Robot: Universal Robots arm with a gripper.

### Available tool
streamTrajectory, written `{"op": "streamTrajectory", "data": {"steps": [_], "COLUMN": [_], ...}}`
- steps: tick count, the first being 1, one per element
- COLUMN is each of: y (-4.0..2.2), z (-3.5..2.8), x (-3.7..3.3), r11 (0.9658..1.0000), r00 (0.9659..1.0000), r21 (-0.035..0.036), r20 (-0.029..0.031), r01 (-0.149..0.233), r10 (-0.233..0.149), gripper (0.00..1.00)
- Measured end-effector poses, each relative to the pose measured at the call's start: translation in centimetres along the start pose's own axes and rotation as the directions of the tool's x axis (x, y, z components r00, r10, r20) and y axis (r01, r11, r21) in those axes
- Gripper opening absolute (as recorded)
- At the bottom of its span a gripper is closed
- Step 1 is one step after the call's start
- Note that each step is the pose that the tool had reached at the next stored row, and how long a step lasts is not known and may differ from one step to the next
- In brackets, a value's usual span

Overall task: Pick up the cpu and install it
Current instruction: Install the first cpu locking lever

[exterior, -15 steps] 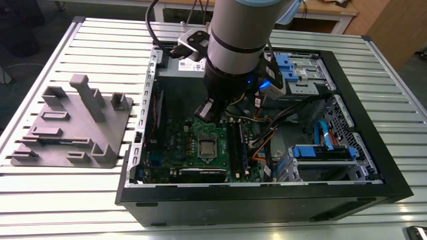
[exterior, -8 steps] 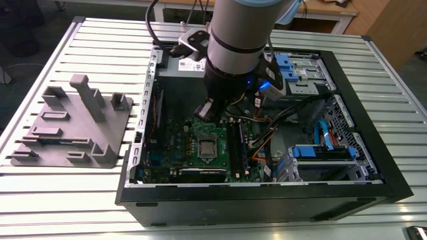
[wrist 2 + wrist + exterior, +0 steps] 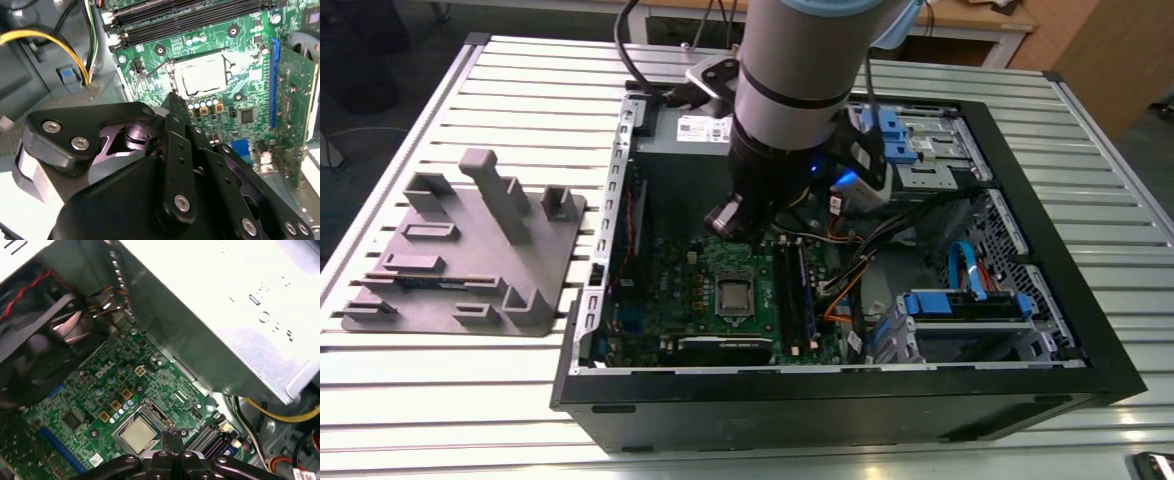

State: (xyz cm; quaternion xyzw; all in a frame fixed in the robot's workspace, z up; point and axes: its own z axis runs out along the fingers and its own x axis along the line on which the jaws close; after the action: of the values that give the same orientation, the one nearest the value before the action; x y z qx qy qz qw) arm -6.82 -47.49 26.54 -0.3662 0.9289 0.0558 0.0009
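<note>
Lying on its side with the panel off, the big black computer case [image 3: 854,410] rests on the slatted metal table [image 3: 454,400], so the green motherboard [image 3: 670,290] faces upward where the thick grey robot arm [image 3: 787,80] can reach straight down into it. The small flat square cpu [image 3: 735,293] with its silvery-grey metal top sits level inside the socket at the middle of that board, metal side up and bordered by the socket's metal frame, which reads as already seated rather than loose; whether the frame is latched I cannot tell. In both wrist views the slim black fingers [image 3: 169,440] [image 3: 172,107] look drawn together with nothing between them, their tips hanging just beside one edge of the socket and above the board, not touching the cpu [image 3: 137,434] [image 3: 202,75]. Long black memory sticks [image 3: 175,15] stand in their slots just beyond the socket, leaving the narrow fingers little room there. A grey moulded fixture tray [image 3: 467,250] lies on the table well apart from the case.
</note>
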Motion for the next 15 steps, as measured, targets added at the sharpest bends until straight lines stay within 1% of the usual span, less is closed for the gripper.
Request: {"op": "streamTrajectory", "data": {"steps": [2,4,7,9,11,13,15], "y": [-0.01,-0.01,-0.02,-0.02,-0.03,-0.03,-0.03], "z": [0.05,0.09,0.16,0.21,0.25,0.29,0.32], "x": [0.0,0.01,0.01,0.01,0.01,0.01,0.02], "r11": [0.9995,0.9981,0.9937,0.9891,0.9835,0.9766,0.9682], "r00": [0.9995,0.9981,0.9936,0.989,0.9833,0.9764,0.9679], "r21": [0.0013,0.0025,0.0042,0.0052,0.0061,0.0069,0.0075], "r20": [0.0032,0.0064,0.0119,0.0157,0.0194,0.0232,0.0271], "r01": [-0.03,-0.062,-0.112,-0.147,-0.181,-0.215,-0.25], "r10": [0.03,0.062,0.112,0.147,0.181,0.215,0.25], "gripper": [0.1,0.1,0.1,0.1,0.1,0.1,0.1]}}
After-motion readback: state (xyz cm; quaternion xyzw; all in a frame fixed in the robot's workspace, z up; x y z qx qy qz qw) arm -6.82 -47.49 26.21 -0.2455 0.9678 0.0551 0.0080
